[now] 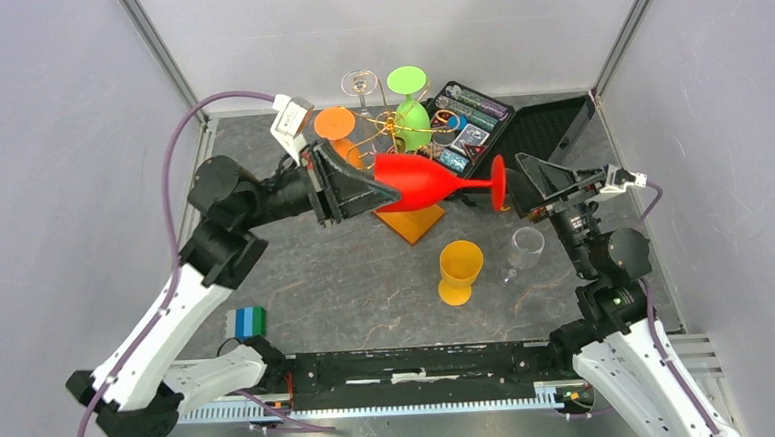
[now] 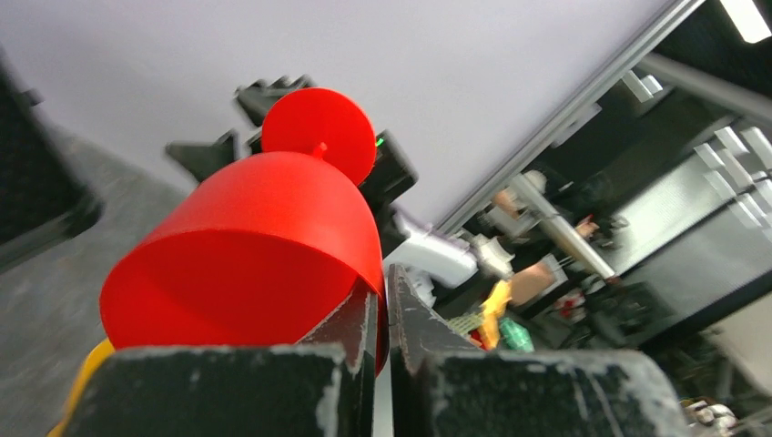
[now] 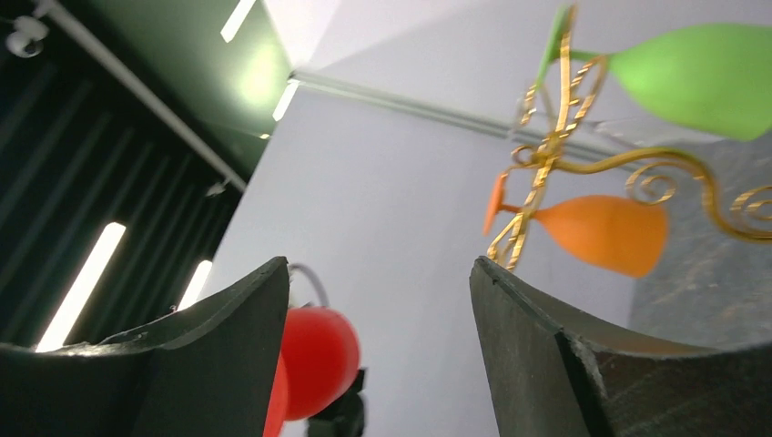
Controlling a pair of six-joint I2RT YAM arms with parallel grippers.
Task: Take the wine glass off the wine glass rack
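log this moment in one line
left gripper: shut on red wine glass | right gripper: open by its foot | glass: sideways, off wine glass rack

No legible text, label or number in view

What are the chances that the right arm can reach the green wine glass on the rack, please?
Probably yes: the right gripper is open, and the green wine glass hangs unobstructed beyond it. The red wine glass, held sideways by the left gripper, sits close beside that path.
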